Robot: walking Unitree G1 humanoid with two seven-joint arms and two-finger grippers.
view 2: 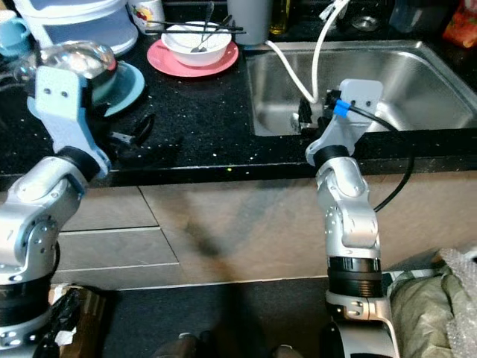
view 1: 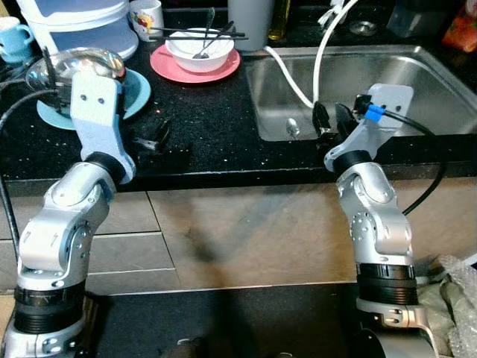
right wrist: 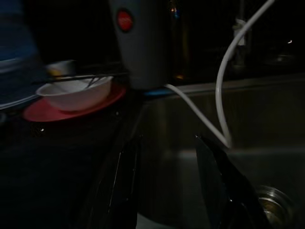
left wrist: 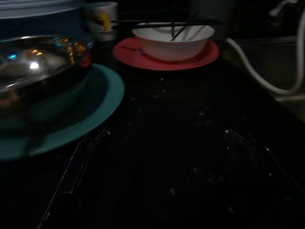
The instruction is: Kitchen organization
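Dishes along the speckled black stone counter (view 1: 216,119): shiny steel bowl (view 1: 74,67) on a teal round plate (view 1: 138,93) at far left, white bowl (view 1: 200,48) crossed by black chopsticks (view 1: 195,31) on a pink plate (view 1: 173,67) further along, then the steel sink (view 1: 417,89) with a white hose (view 1: 320,56) dangling in. Left gripper (view 1: 154,136) low over the counter just beside the teal plate, jaws spread and empty; right gripper (view 1: 332,119) at the sink's near rim, jaws likewise parted, holding nothing. Seemingly an approach before any pick; next, likely a reach to one dish, keeping bowl and chopsticks steady.
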